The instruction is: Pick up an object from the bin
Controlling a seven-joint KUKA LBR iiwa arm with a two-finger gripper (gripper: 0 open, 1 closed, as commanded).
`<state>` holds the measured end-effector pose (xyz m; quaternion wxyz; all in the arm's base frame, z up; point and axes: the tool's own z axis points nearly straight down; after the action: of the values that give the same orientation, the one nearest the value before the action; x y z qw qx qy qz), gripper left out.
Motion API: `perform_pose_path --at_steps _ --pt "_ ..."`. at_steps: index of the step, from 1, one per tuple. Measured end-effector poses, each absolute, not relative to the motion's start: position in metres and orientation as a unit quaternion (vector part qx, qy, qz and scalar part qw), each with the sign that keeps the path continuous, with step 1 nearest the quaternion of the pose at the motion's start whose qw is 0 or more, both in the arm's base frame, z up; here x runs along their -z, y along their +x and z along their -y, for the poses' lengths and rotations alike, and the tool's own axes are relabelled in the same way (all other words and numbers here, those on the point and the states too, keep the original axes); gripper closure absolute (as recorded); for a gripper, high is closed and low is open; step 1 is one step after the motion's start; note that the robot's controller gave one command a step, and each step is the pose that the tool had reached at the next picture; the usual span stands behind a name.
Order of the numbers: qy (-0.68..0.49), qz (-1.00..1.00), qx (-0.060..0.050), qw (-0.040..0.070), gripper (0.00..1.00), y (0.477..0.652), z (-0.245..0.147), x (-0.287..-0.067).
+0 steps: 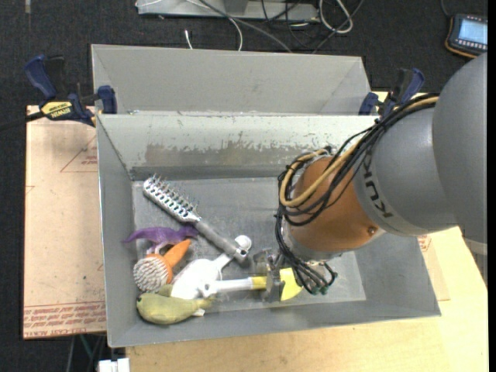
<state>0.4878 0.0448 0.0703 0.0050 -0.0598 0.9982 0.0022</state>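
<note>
at the front wall of the bin (116, 208), i am hanging my gripper (273, 279) over a yellow piece (291, 288); my orange cover (333, 208) is hiding whether it is spread or pressed together.

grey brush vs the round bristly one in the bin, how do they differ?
The grey brush has a flat head with rows of teeth; the round brush is a dense pale bristle ball. The grey brush lies diagonally, handle showing; the round brush sits in the lower-left heap, handle unclear. Only the grey one is clearly a hairbrush.
</note>
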Motion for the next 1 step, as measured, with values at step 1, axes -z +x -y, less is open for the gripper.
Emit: perform_pose_path --at_steps 1 --pt "-0.060 -0.998 -0.002 0.005 1.00 0.4879 -0.0448 -0.0703"
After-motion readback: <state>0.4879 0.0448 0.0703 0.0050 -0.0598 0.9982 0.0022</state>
